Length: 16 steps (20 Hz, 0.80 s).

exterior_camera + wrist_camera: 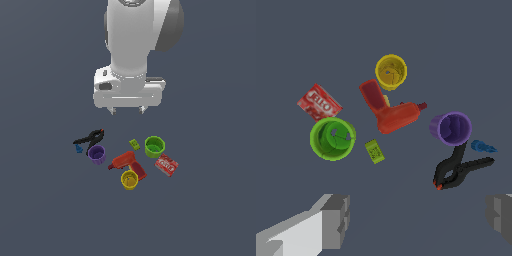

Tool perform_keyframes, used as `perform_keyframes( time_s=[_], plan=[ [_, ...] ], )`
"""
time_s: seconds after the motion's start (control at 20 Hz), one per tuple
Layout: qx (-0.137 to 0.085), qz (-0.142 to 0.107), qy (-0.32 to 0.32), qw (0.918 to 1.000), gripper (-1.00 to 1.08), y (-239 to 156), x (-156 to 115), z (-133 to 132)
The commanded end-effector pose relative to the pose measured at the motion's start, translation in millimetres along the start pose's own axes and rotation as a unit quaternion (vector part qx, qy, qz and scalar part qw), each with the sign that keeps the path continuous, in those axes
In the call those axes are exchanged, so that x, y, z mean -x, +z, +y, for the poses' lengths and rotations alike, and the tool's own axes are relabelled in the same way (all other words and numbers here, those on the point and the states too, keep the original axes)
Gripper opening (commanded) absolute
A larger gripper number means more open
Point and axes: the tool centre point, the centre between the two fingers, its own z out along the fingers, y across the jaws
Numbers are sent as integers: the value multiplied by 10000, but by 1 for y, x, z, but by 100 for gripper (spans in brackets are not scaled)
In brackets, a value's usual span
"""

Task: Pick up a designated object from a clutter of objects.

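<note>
The Franka arm's gripper (127, 109) hangs high in the exterior view, its two short fingertips (112, 110) spread wide and holding nothing, poised above a small clutter on the dark grey floor (210, 210). Below the hand, the tiny yellow-green block (133, 144) lies nearly under the fingers, just beside the green cup (154, 146) on the exterior view's right. Farther out from the hand sit the red drill (128, 164) and the yellow cup (129, 180), the cup touching the drill's grip. The red box (166, 165) lies just beyond the green cup, while the black clamp (89, 137), purple cup (97, 154) and a small blue piece (79, 148) cluster to the exterior view's left. In the wrist view, the two grey finger pads (336, 220) frame the scene, set far apart with empty space between them. The tiny yellow-green block (375, 151) is among the items closest to the hand, lying flat between the green cup (332, 138) and the red drill (390, 111), apart from both. The black clamp (457, 169) lies equally near the fingers, the purple cup (451, 128) just behind it and the small blue piece (483, 147) beside it. The yellow cup (391, 72) and red box (319, 103) sit farthest from the hand.
</note>
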Motion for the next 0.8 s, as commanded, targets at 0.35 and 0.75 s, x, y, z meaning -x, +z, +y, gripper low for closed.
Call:
perform_keyframes(
  time_s=[0.35, 0.75],
  plan=[
    [10, 16, -127, 9999, 100, 12, -2, -2],
    [23, 75, -511, 9987, 100, 54, -8, -8]
  ],
)
